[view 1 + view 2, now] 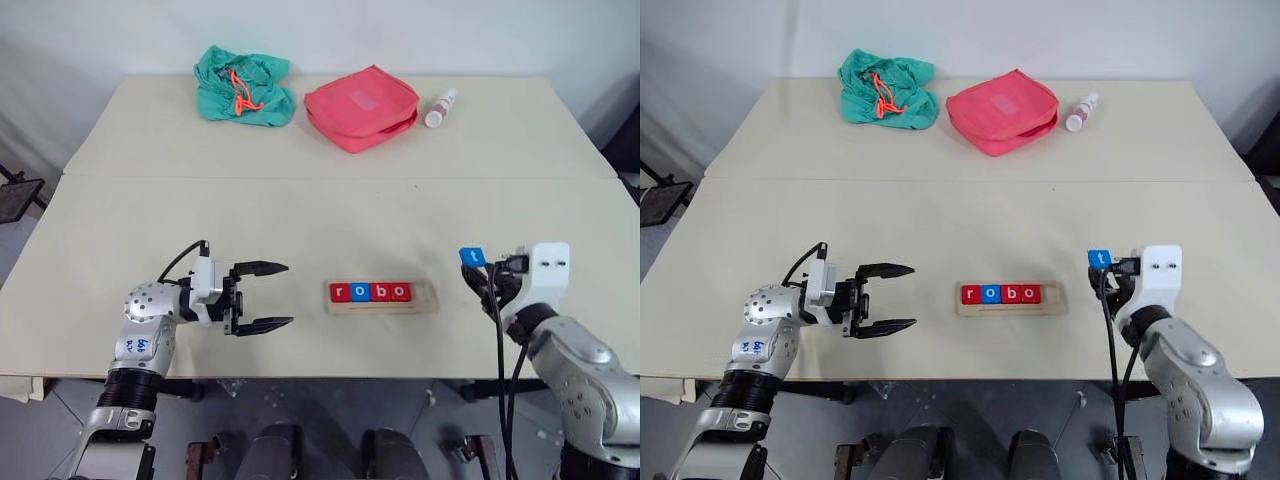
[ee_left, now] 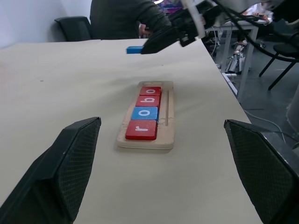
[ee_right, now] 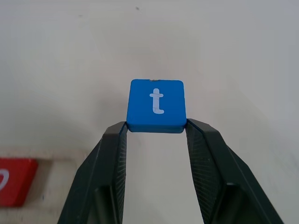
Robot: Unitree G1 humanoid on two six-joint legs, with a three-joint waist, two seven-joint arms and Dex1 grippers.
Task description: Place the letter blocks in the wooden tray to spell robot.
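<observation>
Letter blocks are sitting four in a row in the wooden tray (image 1: 428, 296), reading r, o, b, o: a red r block (image 1: 340, 292), a blue o block (image 1: 360, 292), a red b block (image 1: 381, 291) and a red o block (image 1: 401, 291), touching edge to edge. One slot at the tray's right end is standing bare. The tray is lying near the front edge of the pale table (image 1: 300, 220), between the two arms.

A fifth tile, the blue t block (image 3: 156, 105), is being pinched at its two side edges by the right gripper (image 3: 156, 126), whose black fingers (image 3: 112, 158) are pressing against it (the white letter is facing up). It is hanging above the table, to the right of the tray and apart from it.

The left gripper (image 1: 262, 296) is hovering to the left of the tray with its jaws spread wide, holding nothing and pointing toward the row.

At the far side of the table are lying a crumpled green cloth (image 1: 243, 86), a pink pouch (image 1: 361, 105) and a small white bottle (image 1: 440, 108).
</observation>
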